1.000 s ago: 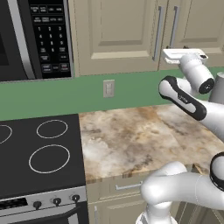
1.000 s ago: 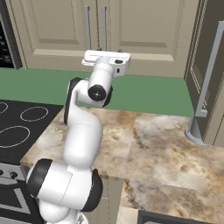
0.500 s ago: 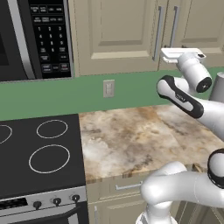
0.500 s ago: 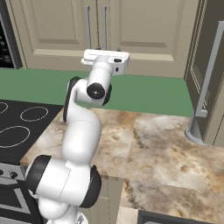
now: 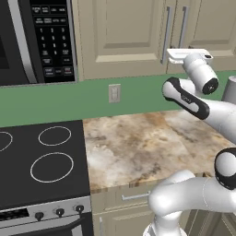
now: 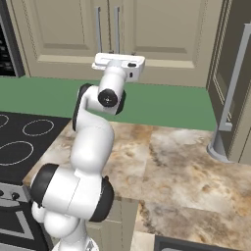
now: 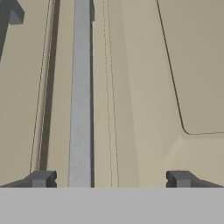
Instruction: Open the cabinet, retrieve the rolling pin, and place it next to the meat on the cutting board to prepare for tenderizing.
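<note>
Gripper [image 7: 109, 178] jaws spread wide, seemingly straddling the beige raised-panel wall cabinet's [image 5: 120, 37] long vertical silver bar handle [image 7: 81, 96].

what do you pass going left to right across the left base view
microwave → stove top → wall outlet → stone counter → cabinet handles → robot hand at the cabinet

glossy white rounded arm [image 6: 90, 147] segments, dark joint bands, flat white hand, small dark grey fingertips [image 7: 41, 178]
</note>
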